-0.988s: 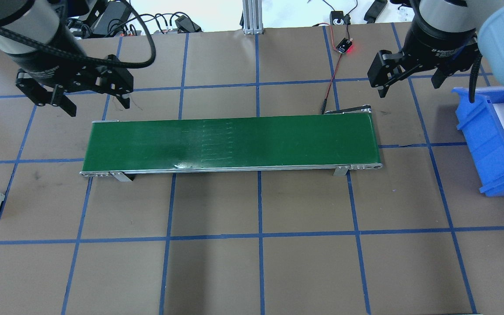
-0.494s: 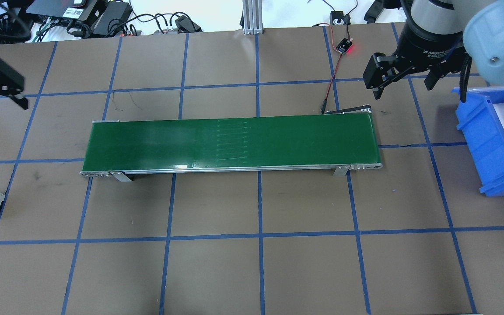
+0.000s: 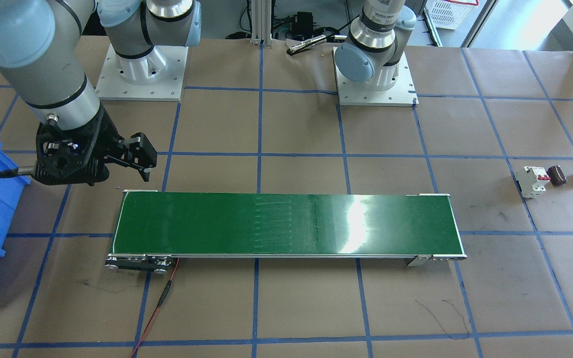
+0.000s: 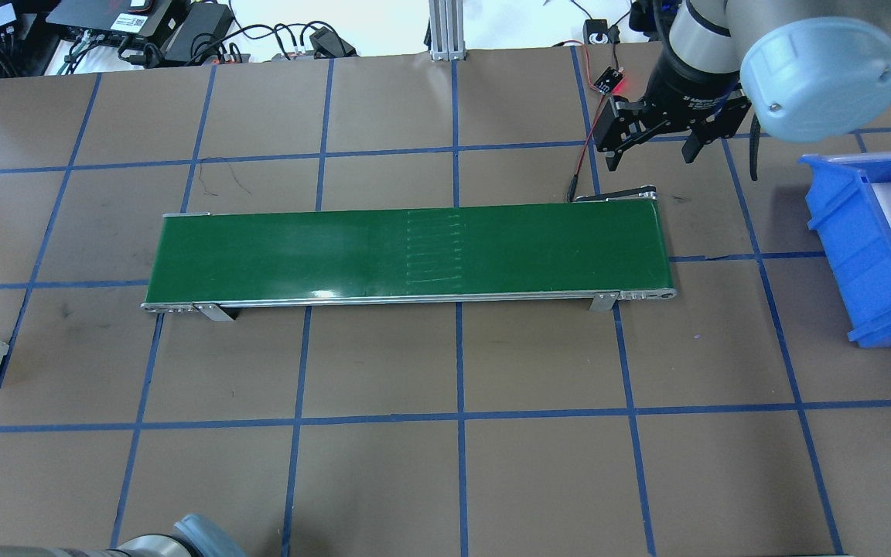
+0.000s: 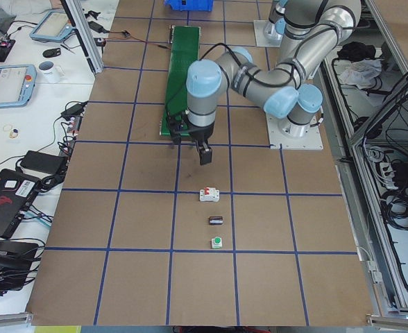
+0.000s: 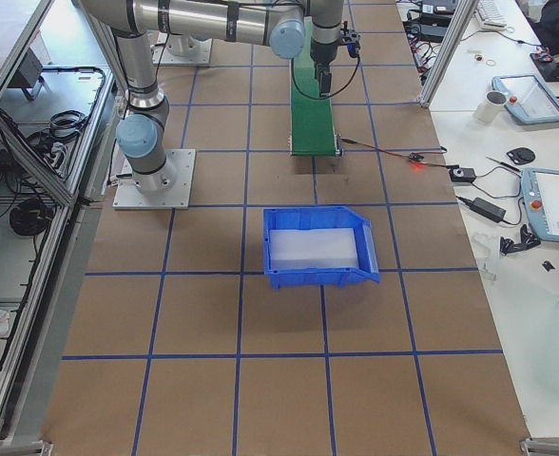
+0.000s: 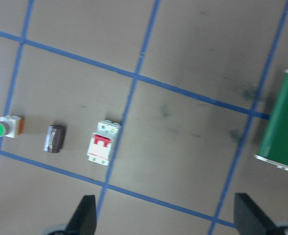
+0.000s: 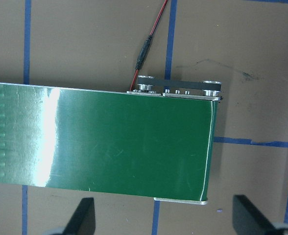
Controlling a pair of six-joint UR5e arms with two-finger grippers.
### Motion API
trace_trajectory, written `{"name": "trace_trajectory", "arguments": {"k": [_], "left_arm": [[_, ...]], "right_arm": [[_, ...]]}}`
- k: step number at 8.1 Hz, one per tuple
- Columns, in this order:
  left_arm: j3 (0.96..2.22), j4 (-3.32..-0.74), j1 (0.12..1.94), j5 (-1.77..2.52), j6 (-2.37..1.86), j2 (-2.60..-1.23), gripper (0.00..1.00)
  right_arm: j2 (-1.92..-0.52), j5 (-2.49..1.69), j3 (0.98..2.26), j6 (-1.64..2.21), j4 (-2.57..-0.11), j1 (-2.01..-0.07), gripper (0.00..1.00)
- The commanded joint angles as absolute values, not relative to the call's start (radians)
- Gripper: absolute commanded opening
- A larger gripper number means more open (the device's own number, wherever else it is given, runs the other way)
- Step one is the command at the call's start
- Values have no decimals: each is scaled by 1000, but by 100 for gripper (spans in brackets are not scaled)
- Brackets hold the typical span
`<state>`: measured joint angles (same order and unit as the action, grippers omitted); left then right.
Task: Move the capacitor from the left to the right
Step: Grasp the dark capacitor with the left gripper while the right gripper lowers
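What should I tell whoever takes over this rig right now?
Left claw: open, empty, hovering short of the parts row.
Right claw: open, empty, by the right end of the green conveyor belt.
Small dark cylindrical capacitor: lying on the brown table at the left, between the white circuit breaker and the green-capped button.
Done: capacitor not yet picked up.
Left: grasp the capacitor, get it to the right side.

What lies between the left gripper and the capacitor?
The white circuit breaker; the exterior left view shows it in line between the left gripper and the capacitor.
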<state>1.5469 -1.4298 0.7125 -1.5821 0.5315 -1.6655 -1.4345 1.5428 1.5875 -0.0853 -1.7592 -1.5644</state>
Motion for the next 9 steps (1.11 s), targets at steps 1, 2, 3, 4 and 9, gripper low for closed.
{"name": "trace_trajectory", "arguments": {"k": [1, 2, 3, 4, 9], "left_arm": [[1555, -1297, 531, -1585, 734, -1855, 100], [1562, -1182, 526, -1583, 747, -1911, 100], [1566, -1136, 526, -1583, 747, -1940, 100], [1594, -1135, 526, -1582, 791, -1951, 100], [1692, -1032, 522, -1583, 948, -2017, 100]], "right_arm": [[-1382, 1519, 1603, -80, -1784, -1565, 100], [-1367, 1517, 1615, -80, -1786, -1566, 100], [-1338, 1517, 1621, -78, -1798, -1566, 100], [-1339, 1517, 1621, -77, -1807, -1566, 100], [-1289, 1456, 1621, -78, -1943, -1569, 100]]}}
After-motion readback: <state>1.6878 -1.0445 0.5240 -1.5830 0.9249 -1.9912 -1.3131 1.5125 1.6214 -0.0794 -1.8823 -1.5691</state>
